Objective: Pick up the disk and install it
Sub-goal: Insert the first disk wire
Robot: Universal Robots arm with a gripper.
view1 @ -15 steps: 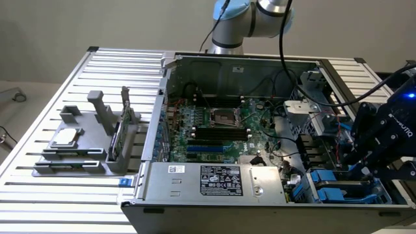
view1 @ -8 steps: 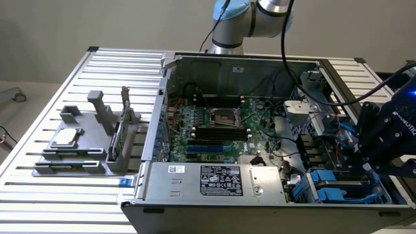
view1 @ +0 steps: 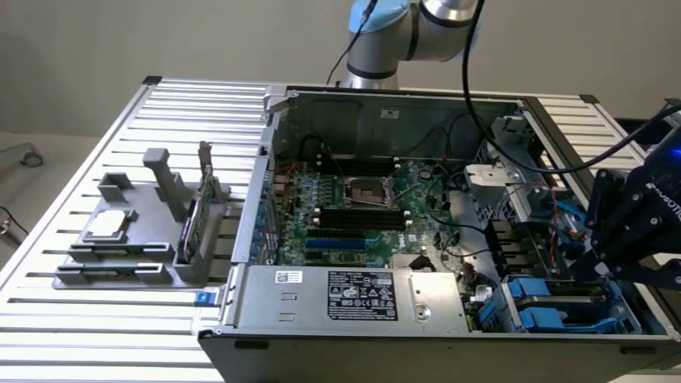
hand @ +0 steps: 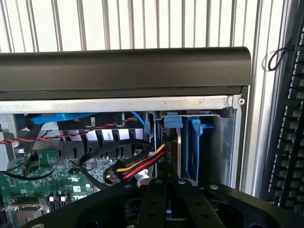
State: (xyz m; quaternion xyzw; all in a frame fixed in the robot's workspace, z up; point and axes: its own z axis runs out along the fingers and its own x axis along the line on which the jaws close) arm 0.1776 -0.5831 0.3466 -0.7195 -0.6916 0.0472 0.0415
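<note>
The gripper (view1: pixel 596 267) is shut right by the disk (hand: pixel 178 147), upright in the drive bay at four o'clock of the computer case (view1: pixel 426 303). Risk: the nearby red-and-yellow cable (hand: pixel 142 164) could snag, or blue rails bind against the bay.

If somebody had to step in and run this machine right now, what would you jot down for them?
Gripper: shut, down inside the open computer case, at the drive bays on the exterior view's right.
Disk: standing on edge in the bay with its blue rails, right by the gripper's fingers; the fingers are not clamped around it.
Second blue carrier: in the slot beside it.
Done: gripper has reached the disk.
Left: whether the disk is fully seated cannot be told, so check that.
</note>
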